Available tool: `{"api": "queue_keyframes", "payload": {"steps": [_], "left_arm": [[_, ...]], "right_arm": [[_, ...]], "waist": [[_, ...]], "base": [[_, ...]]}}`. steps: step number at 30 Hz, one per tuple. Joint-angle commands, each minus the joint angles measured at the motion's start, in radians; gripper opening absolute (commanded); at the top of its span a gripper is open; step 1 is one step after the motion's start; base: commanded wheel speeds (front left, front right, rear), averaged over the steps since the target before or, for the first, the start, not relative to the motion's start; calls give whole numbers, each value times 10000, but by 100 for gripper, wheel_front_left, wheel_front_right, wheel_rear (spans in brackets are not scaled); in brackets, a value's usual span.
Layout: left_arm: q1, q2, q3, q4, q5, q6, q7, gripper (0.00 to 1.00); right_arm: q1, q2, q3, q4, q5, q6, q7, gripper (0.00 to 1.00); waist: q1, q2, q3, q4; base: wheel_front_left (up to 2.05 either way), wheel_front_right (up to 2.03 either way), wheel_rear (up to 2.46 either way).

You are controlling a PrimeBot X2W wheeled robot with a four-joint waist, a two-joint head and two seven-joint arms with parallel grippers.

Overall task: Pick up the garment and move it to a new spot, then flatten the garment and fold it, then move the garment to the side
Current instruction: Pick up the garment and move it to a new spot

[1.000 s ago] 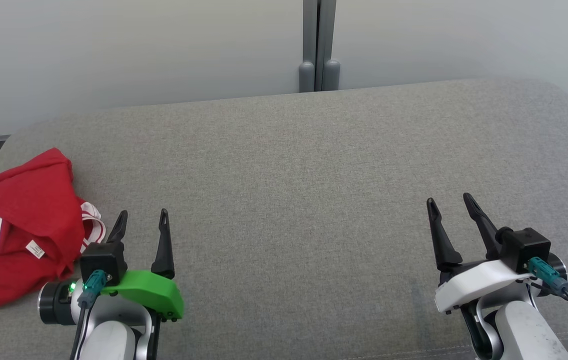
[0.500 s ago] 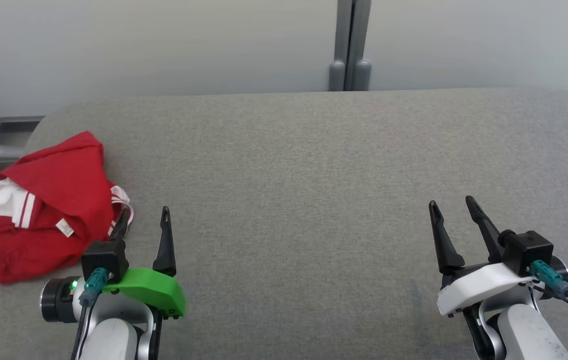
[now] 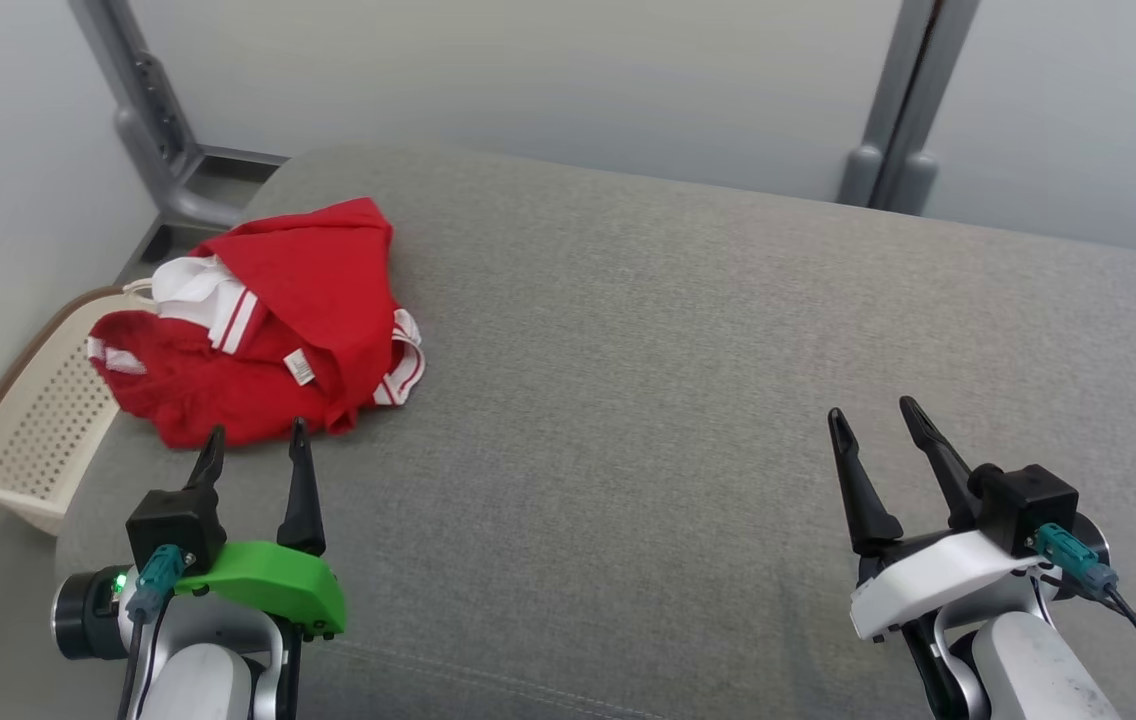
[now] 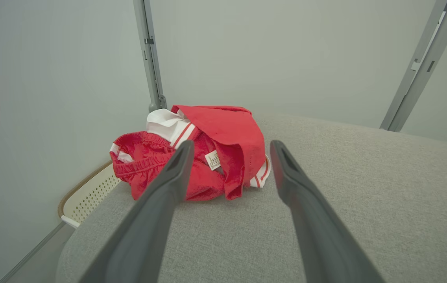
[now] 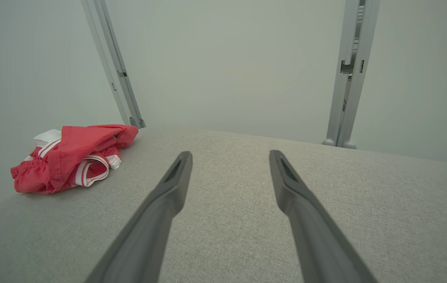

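Okay: basket [image 3: 28,430] sits beside the left edge, and the garment [image 3: 268,310] lies crumpled on the far-left tabletop [image 3: 628,400], untouched. My left claw [image 3: 257,430] is released, fingers spread, aimed at its near hem, presumably for the first pick. Right claw [image 3: 869,410] is released too, idle well to the right. Versus a second ago, my head camera and both claws have swung left; the garment hasn't moved.

The garment [image 3: 318,270] is soft, matt red cloth with white ribbed trim. The cushion [image 3: 648,380] under it is coarse grey woven fabric. Beside the cushion's left edge, the basket [image 3: 33,435] looks like perforated cream plastic.
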Motion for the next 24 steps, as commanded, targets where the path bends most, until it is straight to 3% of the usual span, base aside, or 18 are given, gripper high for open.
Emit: {"api": "queue_keyframes", "payload": {"steps": [1,9,24], "left_arm": [[92,90,22,-1,-94,35,-61,100],[154,140,-25,-75,-133,124,-31,100],[-631,71,-159,-149,-321,77,121,100]], "right_arm": [[-18,-9,17,7,29,1,-34,100],[-119,11,151,22,6,1,-67,100],[-252,-129,206,82,-11,1,-72,100]], "waist": [[0,-1,28,931],[0,-1,77,1331],[0,-1,255,1351]], "base": [[0,0,0],[0,0,0],[0,0,0]]}}
